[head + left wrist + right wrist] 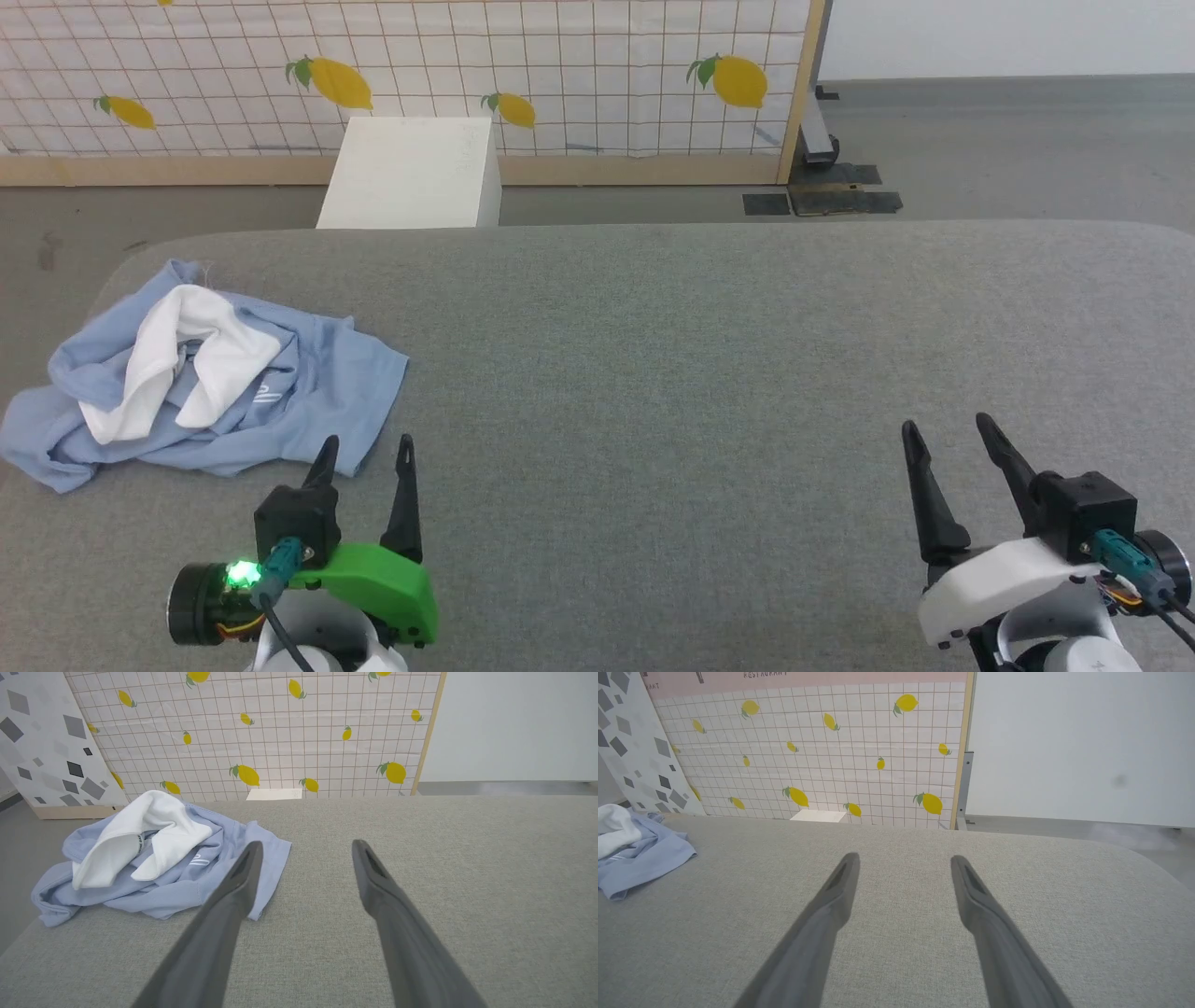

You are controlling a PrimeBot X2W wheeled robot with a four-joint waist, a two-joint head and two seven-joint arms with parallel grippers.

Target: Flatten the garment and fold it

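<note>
Lying crumpled at the left end of the counter (700, 373), toward its far corner, the shirt (201, 378) is a loose blue heap with a white fold (215, 359) uppermost and one hem spread toward the middle. Nothing of it is flat yet, so the task reads as barely begun. The left tool (366, 441) sits just beside that hem, its fingers wide apart and holding nothing. It is probably placed there because the hem is the nearest edge to pinch. The right tool (948, 422) is well apart from the cloth at the near right, likewise spread and empty. It probably has no part to play until the shirt is drawn toward the centre, within reach of both arms. The counter is covered in grey woven fabric and has rounded corners. Beyond it stand a white box (411, 173) and a tiled screen (560, 75) printed with lemons, on a grey floor (980, 140).
</note>
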